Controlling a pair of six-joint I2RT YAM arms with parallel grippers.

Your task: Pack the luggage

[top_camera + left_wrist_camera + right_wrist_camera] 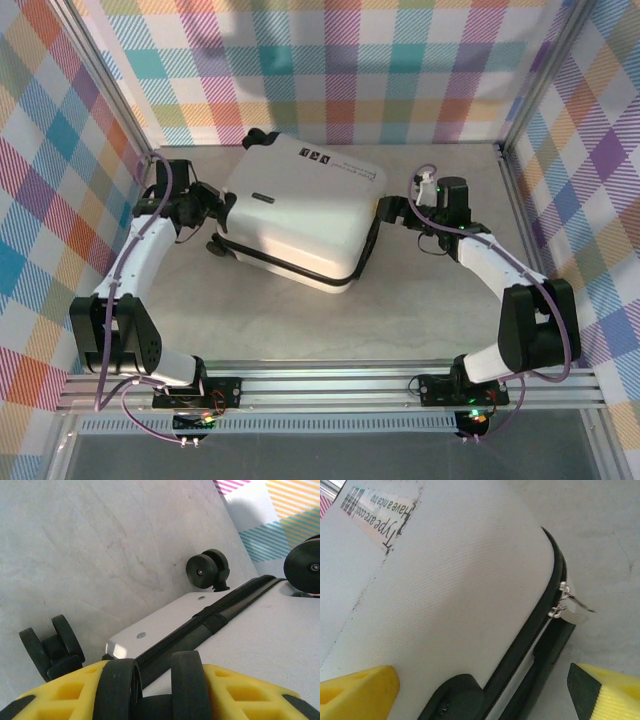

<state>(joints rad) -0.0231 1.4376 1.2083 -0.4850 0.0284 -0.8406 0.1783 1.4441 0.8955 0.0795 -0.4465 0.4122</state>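
Right wrist: right hand [481,692] straddles zippered luggage [450,580] edge.

The left arm [135,260] and the right arm [490,262] had white rounded links, bulky black joint housings and a thin purple-grey cable [168,185] looped alongside. Their black bases [215,390] carried small green and red lights. The gripper fingers [65,692] were yellow plastic with moulded recesses and black edging.

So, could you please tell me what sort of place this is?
Probably a lab robot test cell: checked walls on an aluminium frame enclose a pale table, with two arms bolted at its near edge and a white suitcase between them.
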